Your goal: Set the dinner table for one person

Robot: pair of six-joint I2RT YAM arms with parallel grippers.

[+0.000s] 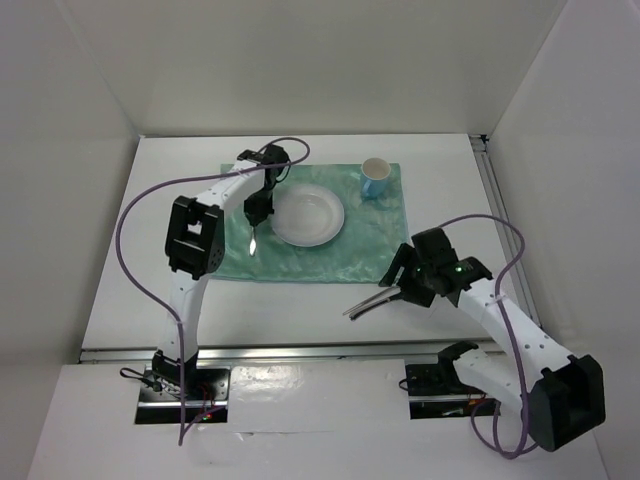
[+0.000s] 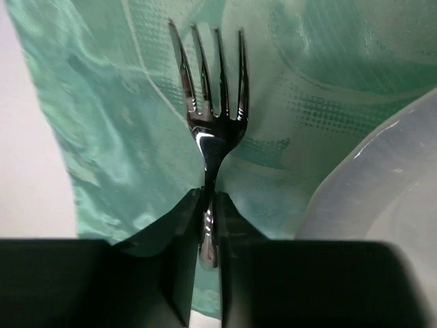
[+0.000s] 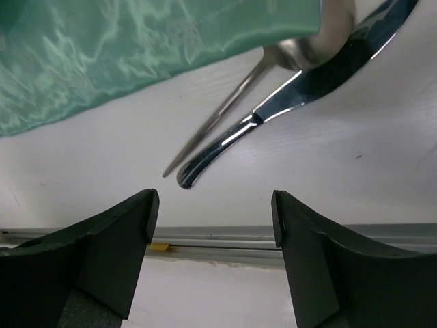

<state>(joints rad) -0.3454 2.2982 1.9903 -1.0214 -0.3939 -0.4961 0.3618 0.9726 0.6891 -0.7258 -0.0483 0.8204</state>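
Observation:
A steel fork (image 2: 212,116) sits with its handle between the fingers of my left gripper (image 2: 208,195), which is shut on it. The tines point away over the pale green placemat (image 2: 123,137), just left of the white plate (image 2: 382,191). From above, the left gripper (image 1: 256,213) and fork (image 1: 253,241) stand beside the plate (image 1: 308,214) on the placemat (image 1: 370,235). My right gripper (image 3: 212,205) is open, low over the white dinner table (image 1: 140,290). A knife (image 3: 273,109) and a spoon (image 3: 218,119) lie just beyond its fingertips, untouched.
A blue and white cup (image 1: 374,178) stands on the placemat's far right corner. The table's metal front rail (image 3: 218,236) runs right below the right fingers. Another rail (image 1: 497,200) lines the right edge. White walls enclose the table.

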